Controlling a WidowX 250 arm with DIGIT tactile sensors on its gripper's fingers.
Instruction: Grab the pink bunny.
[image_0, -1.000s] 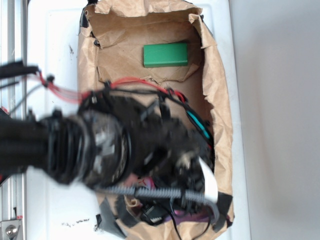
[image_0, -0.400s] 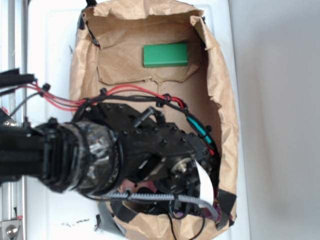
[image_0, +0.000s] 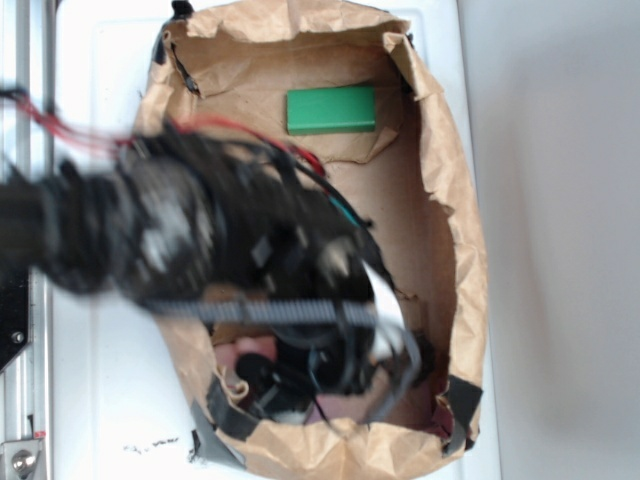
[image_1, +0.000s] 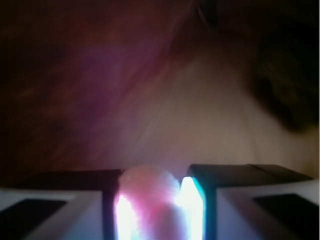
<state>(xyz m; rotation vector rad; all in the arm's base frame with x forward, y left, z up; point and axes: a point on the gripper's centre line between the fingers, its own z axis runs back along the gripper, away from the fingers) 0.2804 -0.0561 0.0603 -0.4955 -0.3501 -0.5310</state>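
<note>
In the wrist view a soft pink lump, the pink bunny (image_1: 150, 197), sits squeezed between my two fingers, and my gripper (image_1: 152, 210) is shut on it. Its face and ears are not visible there. In the exterior view the arm is motion-blurred over the paper-lined box (image_0: 455, 230). A patch of the pink bunny (image_0: 248, 348) shows under the arm's dark parts at the box's near end. My gripper (image_0: 285, 385) is mostly hidden by the wrist and cables.
A green block (image_0: 331, 110) lies at the far end of the box floor. Crumpled brown paper walls rise on all sides. A dark blurred shape (image_1: 282, 85) fills the wrist view's upper right. White table surface (image_0: 560, 300) surrounds the box.
The arm has swung up the picture toward the box's far left and is blurred with motion. Pink plush now shows below it at the near end.
</note>
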